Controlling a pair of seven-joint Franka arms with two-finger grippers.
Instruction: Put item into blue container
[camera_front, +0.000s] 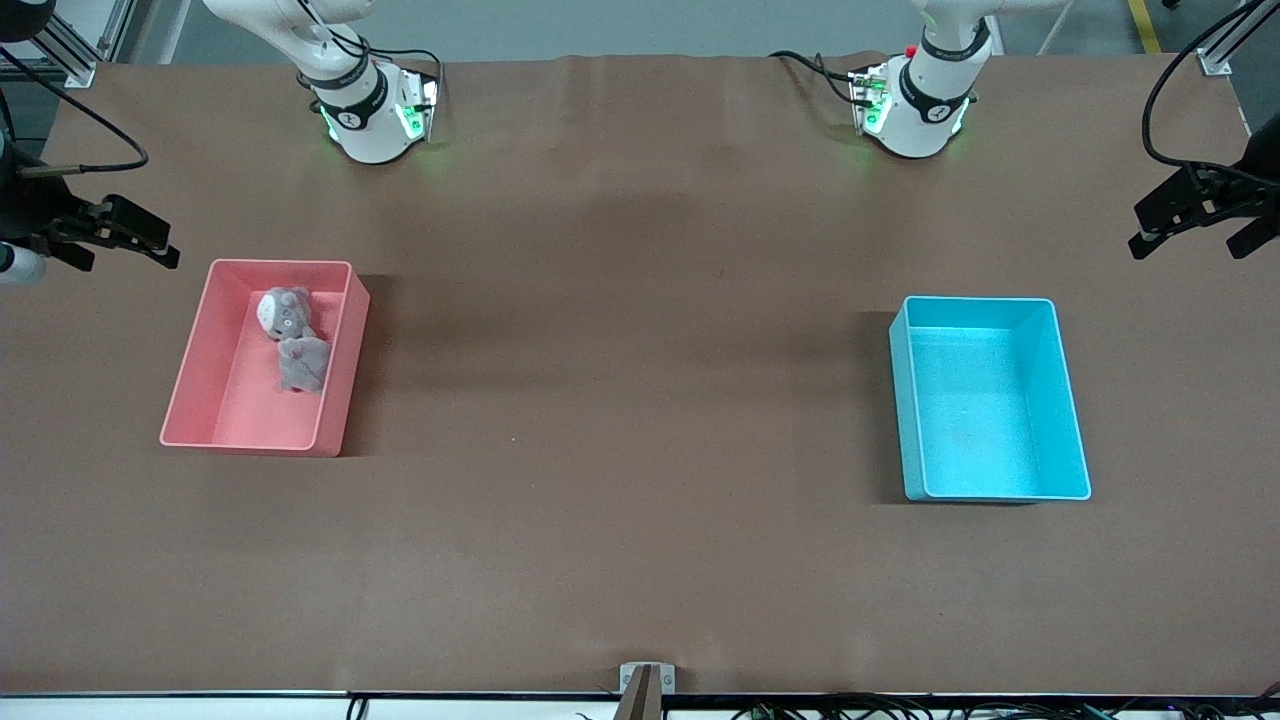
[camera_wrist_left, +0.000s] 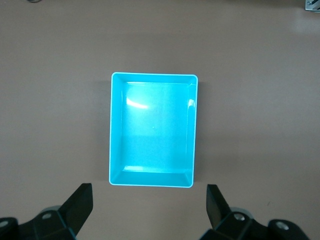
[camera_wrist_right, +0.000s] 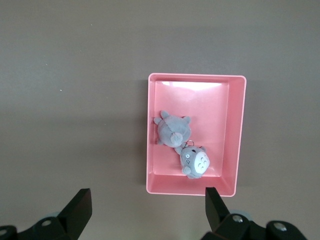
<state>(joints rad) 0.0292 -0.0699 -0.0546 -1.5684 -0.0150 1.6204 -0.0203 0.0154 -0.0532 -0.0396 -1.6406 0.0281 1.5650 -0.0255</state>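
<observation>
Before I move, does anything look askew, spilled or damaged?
Nothing stands out. Two grey plush toys lie in the pink bin; the blue container sits upright and empty. Both grippers hang open.

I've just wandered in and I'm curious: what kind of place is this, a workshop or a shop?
Probably a robotics lab or test cell. Two white robot arms are bolted to a brown-covered table that holds only a blue container and a pink bin with two grey plush toys; cables trail along its edges.
</observation>
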